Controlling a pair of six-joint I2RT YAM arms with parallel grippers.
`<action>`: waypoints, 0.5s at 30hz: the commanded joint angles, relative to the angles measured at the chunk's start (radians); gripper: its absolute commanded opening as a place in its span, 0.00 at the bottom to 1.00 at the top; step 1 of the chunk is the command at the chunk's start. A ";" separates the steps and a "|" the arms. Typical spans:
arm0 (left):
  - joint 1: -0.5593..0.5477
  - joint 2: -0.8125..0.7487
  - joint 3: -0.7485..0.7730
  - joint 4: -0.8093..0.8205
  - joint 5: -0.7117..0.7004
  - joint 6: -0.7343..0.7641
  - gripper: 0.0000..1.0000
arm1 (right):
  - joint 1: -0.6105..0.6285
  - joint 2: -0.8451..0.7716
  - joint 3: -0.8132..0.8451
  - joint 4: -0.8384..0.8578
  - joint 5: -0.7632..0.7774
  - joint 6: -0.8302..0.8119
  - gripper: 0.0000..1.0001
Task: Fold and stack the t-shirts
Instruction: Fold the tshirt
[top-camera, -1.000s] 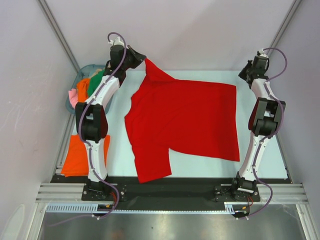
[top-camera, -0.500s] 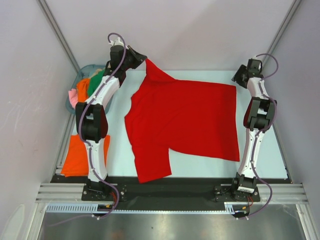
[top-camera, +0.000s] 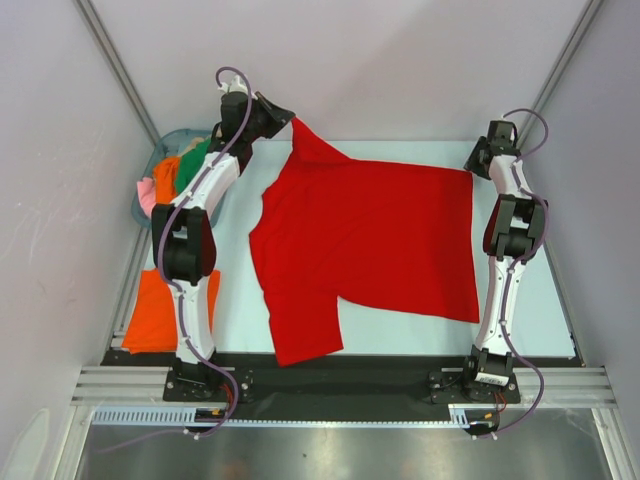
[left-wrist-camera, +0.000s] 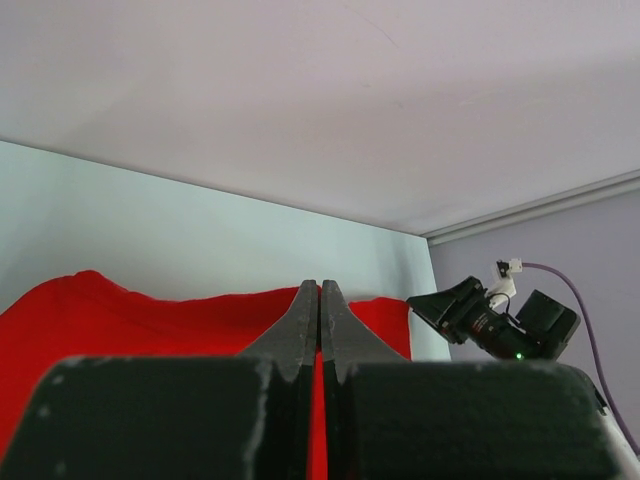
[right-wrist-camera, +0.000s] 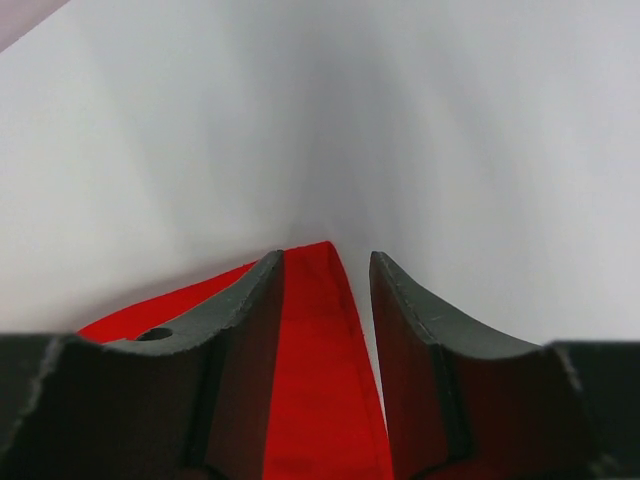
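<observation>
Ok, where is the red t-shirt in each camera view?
Top external: red t-shirt spread across the middle.
Left wrist: red t-shirt lower left, behind the shut left gripper.
Right wrist: red t-shirt bottom centre, inside the open right gripper.
Shared landmark: the right gripper at the shirt's far right corner, in all three.

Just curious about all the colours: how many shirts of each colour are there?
Bright red cloth t-shirt, spread flat: 1
Orange cloth t-shirts: 2, folded one on table, bunched one in blue-grey plastic basket
Green cloth t-shirt: 1
Pink cloth t-shirt: 1
Total: 5
</observation>
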 joint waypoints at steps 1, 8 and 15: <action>0.006 -0.006 -0.001 0.058 0.020 -0.018 0.00 | 0.013 0.031 0.049 -0.021 0.020 -0.039 0.45; 0.006 -0.002 -0.001 0.066 0.022 -0.023 0.00 | 0.020 0.044 0.066 -0.056 0.009 -0.040 0.39; 0.006 0.002 -0.001 0.074 0.026 -0.029 0.00 | 0.036 0.067 0.083 -0.074 0.075 -0.069 0.24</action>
